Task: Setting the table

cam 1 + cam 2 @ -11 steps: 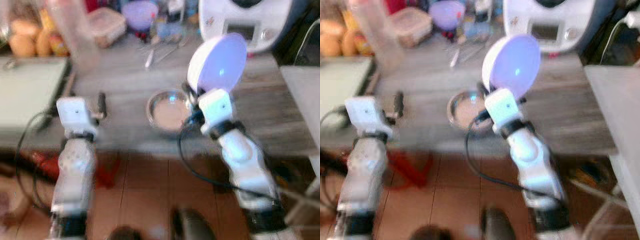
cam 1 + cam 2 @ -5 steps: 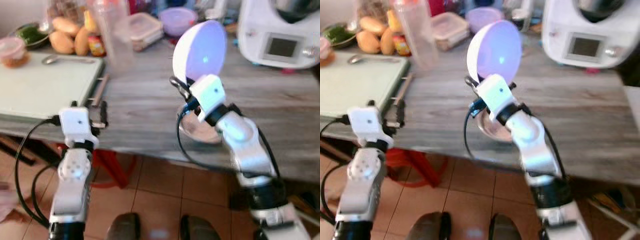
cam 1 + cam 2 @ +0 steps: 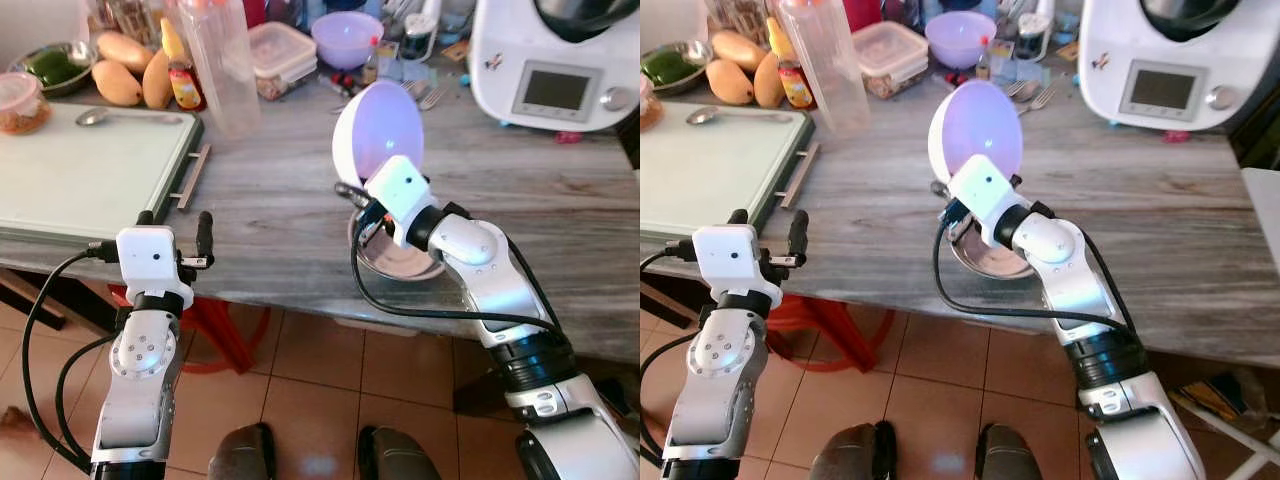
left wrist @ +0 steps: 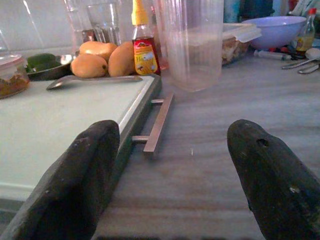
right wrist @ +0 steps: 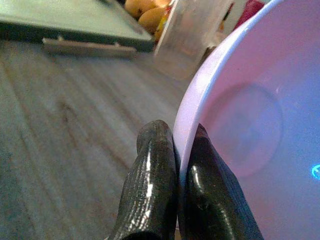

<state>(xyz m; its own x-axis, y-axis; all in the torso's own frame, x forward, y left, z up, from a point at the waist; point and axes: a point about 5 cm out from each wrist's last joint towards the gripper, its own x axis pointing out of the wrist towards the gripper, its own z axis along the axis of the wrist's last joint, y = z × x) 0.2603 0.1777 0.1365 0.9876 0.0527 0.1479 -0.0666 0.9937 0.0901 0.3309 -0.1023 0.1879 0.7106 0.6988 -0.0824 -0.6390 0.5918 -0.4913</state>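
The robot is standing at a grey wood-grain tabletop (image 3: 270,200), and its right gripper (image 5: 176,165) is holding a pale lilac round plastic bowl (image 3: 378,135) up on edge, the hollow side facing the camera. The wrist view shows both black fingers (image 5: 152,175) pinching the bowl's rim, one finger on each face of the wall. The bowl is hanging in the air above the table, just behind a shallow round steel dish (image 3: 400,262) that is sitting near the table's front edge.

Compared with the two earlier moments, the head camera is swinging back toward the table and steadying, so the picture is now sharp. The bowl is staying clamped as its tilt changes through that turn, and the steel dish is not shifting on the table; the grip seems to be surviving the walk. That suggests the carrying phase is ending and a place for the bowl is being chosen, though nothing is set down yet.

The left gripper (image 4: 175,165) is hovering at the table's near edge with its fingers spread wide and nothing between them, beside the handle of a large pale green tray (image 3: 70,170). A tall clear plastic jug (image 3: 222,70) is standing behind the tray, and a white kitchen appliance with a small screen (image 3: 550,60) is occupying the far right corner.
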